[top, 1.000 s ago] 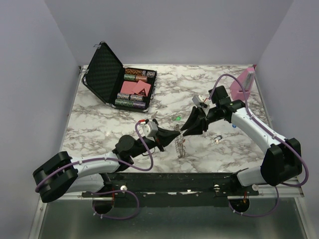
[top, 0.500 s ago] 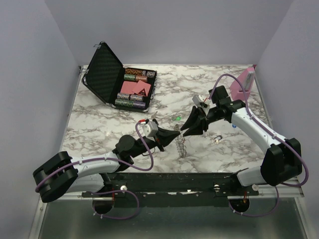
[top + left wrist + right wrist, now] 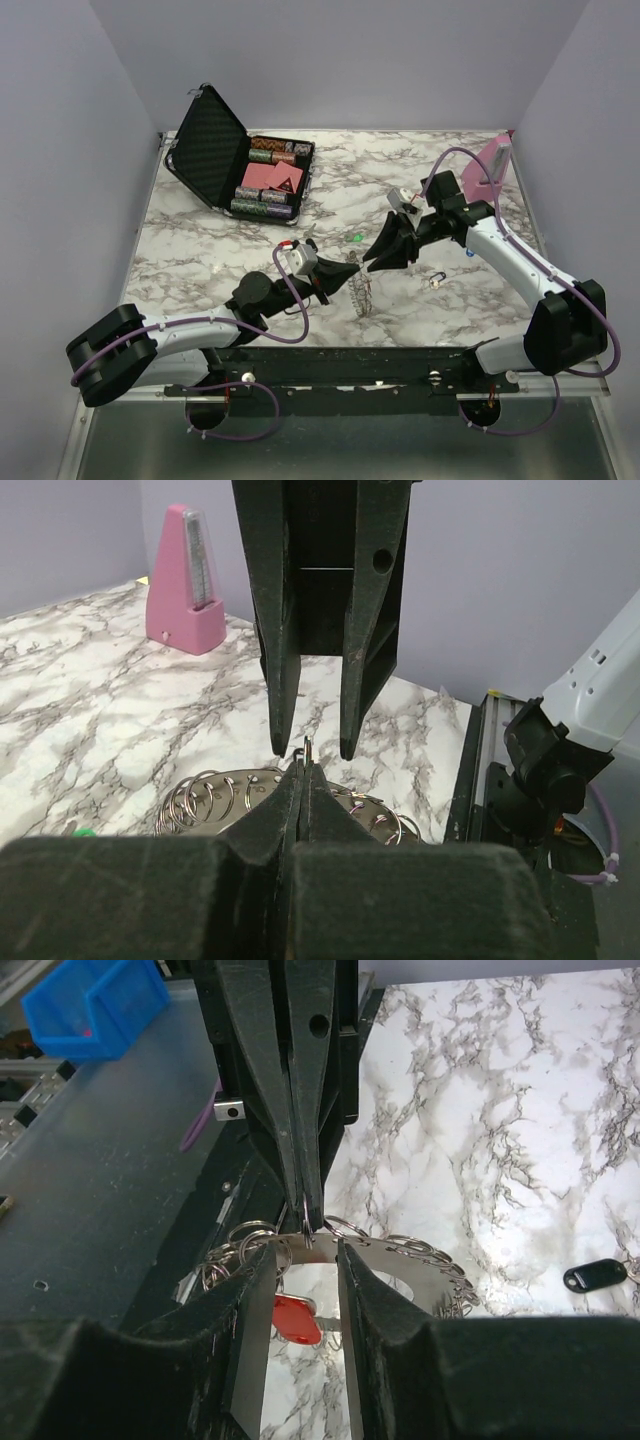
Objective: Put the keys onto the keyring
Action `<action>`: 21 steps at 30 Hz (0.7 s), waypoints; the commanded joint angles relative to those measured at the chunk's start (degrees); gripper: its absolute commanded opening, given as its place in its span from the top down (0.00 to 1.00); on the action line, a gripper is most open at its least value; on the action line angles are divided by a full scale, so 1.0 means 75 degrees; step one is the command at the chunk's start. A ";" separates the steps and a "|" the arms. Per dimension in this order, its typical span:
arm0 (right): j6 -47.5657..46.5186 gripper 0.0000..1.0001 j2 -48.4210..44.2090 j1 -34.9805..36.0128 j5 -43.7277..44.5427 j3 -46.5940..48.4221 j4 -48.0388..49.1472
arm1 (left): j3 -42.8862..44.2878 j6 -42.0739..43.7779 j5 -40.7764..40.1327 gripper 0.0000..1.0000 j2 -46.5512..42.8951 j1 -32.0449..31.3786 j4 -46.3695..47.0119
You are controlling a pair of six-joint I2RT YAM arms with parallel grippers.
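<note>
Left end effector (image 3: 352, 272) is clenching the keyring (image 3: 400, 1255), well apart from the metronome (image 3: 488, 170); right end effector (image 3: 305, 1260), jaws parted, is straddling it, ideally closing slowly with the loop centred

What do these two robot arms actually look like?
The left arm and right arm match: white shells with chunky black joints, a thin purple cable looping along each, and long black jaws tapering to narrow tips.
</note>
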 commanded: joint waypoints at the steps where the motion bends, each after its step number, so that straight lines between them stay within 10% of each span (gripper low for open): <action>1: 0.0634 0.62 -0.0135 -0.0040 -0.0846 -0.0081 0.0628 | 0.0029 0.0063 -0.0171 1.00 -0.0025 -0.0047 0.0347; 21: 0.1232 0.70 -0.0100 0.0171 -0.0787 -0.0339 0.1309 | 0.0100 -0.0030 -0.0312 1.00 0.0081 -0.0047 0.0546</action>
